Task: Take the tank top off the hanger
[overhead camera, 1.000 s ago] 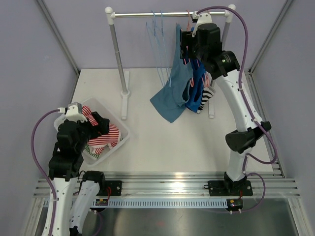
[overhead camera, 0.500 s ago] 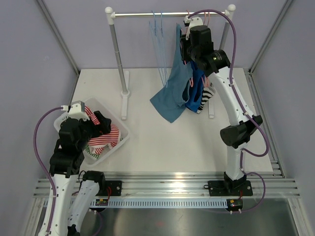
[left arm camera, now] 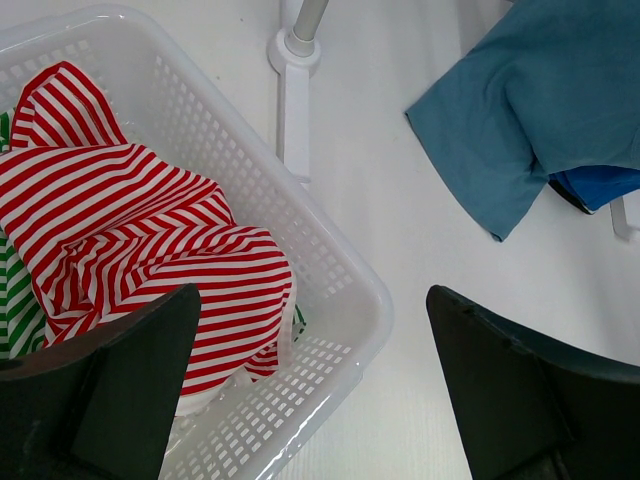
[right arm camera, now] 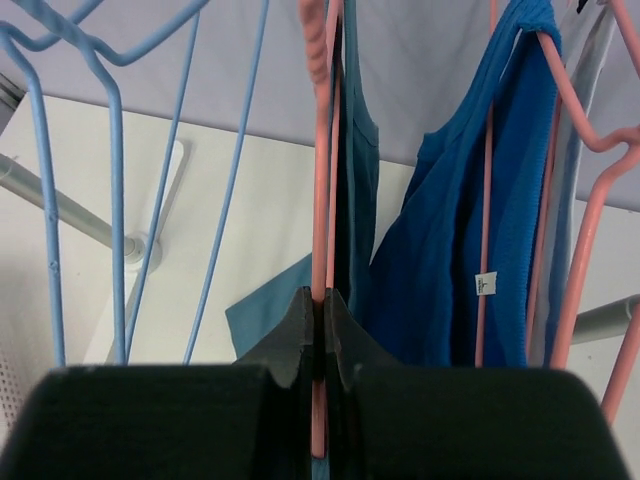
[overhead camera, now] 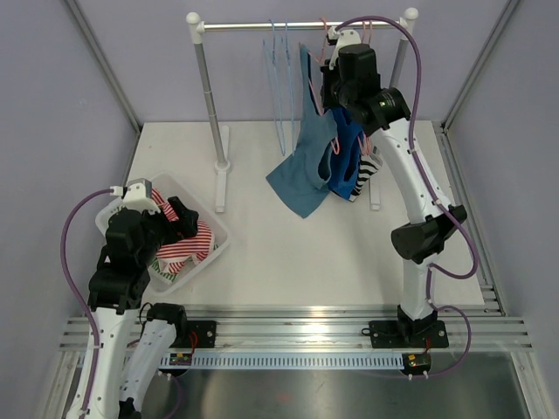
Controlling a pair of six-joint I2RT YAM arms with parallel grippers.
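The teal tank top (overhead camera: pixel 301 170) is not off yet. It hangs on the pink hanger (right arm camera: pixel 322 200) at the rail (overhead camera: pixel 244 26), its bottom on the worktop (overhead camera: pixel 279 253). The right tool (right arm camera: pixel 320 345) was open a moment ago; now it pinches the hanger tight. The left tool (left arm camera: pixel 312 300) is wide open over the basket (left arm camera: pixel 350 290), holding nothing

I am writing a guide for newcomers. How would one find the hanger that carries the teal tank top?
Look at the clothes rail at the far end of the table. Right of the empty blue hangers hangs a pink hanger, pinched by the right gripper; its pink neighbour carries a brighter blue top.
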